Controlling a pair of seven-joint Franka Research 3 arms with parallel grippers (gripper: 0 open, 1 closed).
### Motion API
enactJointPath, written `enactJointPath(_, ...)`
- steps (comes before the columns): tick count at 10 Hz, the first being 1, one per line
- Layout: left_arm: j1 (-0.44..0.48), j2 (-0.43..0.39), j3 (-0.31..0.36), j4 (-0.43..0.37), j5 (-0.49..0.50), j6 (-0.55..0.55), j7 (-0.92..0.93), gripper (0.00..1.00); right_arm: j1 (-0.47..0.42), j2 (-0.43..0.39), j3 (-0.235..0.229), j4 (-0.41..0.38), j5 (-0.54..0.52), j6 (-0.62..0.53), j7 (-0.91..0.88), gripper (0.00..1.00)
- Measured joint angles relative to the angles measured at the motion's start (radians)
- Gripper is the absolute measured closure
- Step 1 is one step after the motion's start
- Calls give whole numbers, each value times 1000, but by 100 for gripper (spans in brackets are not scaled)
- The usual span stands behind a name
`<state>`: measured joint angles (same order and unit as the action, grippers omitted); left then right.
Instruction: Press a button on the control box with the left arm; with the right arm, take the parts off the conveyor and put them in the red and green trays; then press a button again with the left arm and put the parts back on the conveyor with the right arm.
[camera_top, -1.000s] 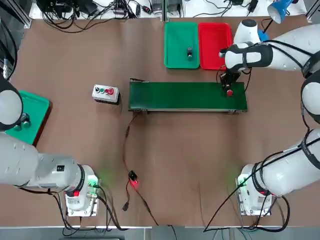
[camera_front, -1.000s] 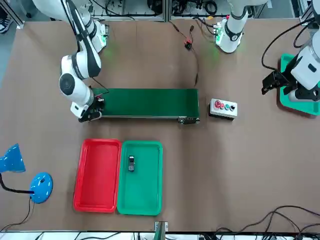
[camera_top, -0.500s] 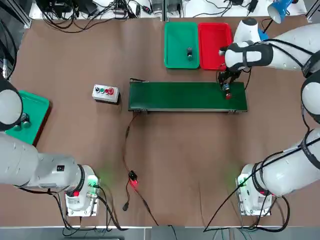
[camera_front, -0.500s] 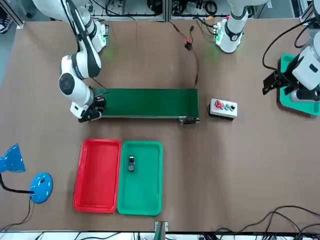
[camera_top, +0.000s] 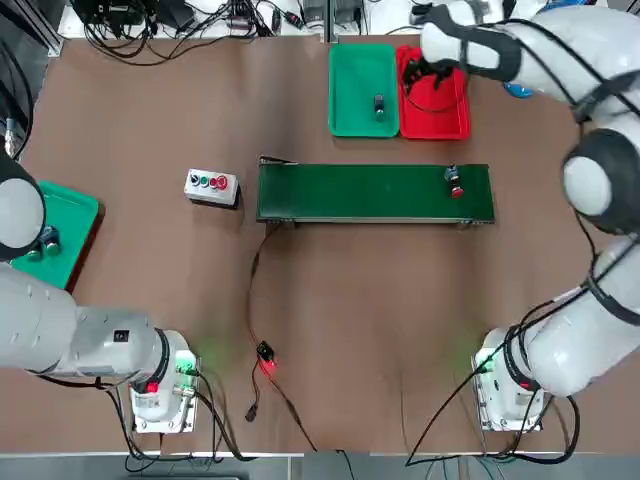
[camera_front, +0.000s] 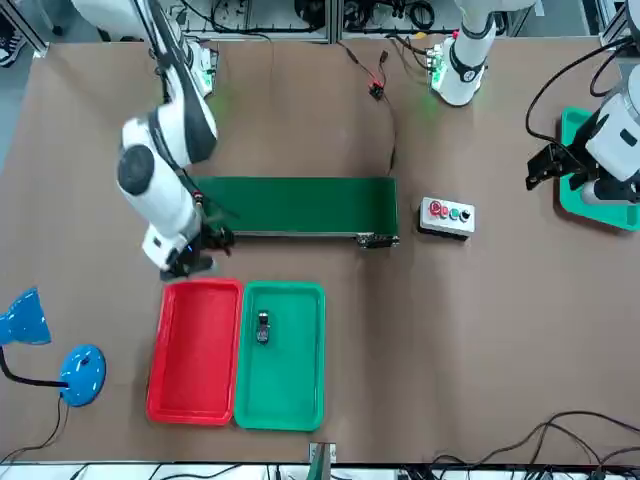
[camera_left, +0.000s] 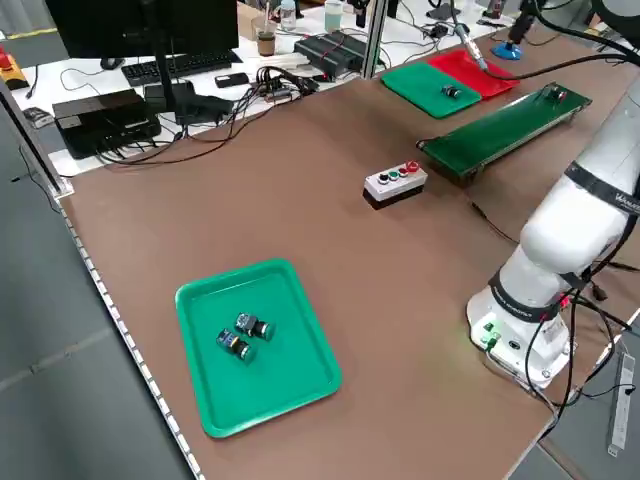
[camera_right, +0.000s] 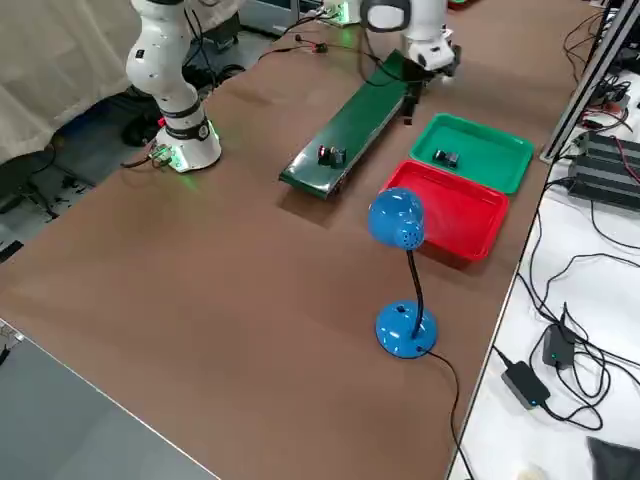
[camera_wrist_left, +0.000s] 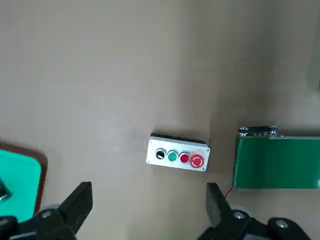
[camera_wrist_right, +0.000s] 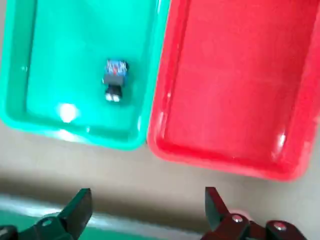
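Right, the right gripper (camera_wrist_right: 149, 199) hangs in the gap between conveyor and trays, jaws spread wide with nothing pinched. Back toward the robot from those jaws, the red-capped push-button part (camera_top: 453, 181) sits on the green conveyor (camera_top: 350, 193), near its right end. Ahead of them and to their left, another dark switch part (camera_top: 379, 105) lies in the green tray (camera_top: 350, 75); straight ahead, the red tray (camera_top: 445, 118) shows no part at all.

So how far along are we? I'd guess the return leg: red-capped one home, green tray's part still to go back. A half-finished unloading would look much the same, though, and I can't tell which buttons have been pressed.

Over on the left, the left gripper (camera_wrist_left: 149, 192) waits above bare table to the right of the side green tray (camera_left: 290, 375), spread and holding nothing, with the four-button control box (camera_top: 211, 190) off to its right.

Beneath it all runs a plain brown tabletop (camera_top: 330, 370). A blue lamp (camera_right: 395, 218) stands out past the right jaws, and beyond the far edge I spot a monitor (camera_left: 105, 25) and keyboard (camera_left: 185, 66).
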<state>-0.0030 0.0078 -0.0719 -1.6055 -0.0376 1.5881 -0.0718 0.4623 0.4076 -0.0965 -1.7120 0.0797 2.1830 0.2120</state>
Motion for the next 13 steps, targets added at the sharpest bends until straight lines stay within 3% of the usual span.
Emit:
enactJointPath(2,3,1,0,0,0,0,0,0,3,186,-1,155,3,133,97,0)
enactJointPath(4,6,2,1,0,0,0,0,0,11,307,-1,207,8,353,218,0)
enactJointPath(5,11,3,1,0,0,0,0,0,21,341,0,213,8,402,272,0)
enactJointPath(9,18,6,1,0,0,0,1,0,55,406,0,218,8,530,369,1)
enactJointPath(13,18,6,1,0,0,0,1,0,55,427,-4,218,7,543,369,1)
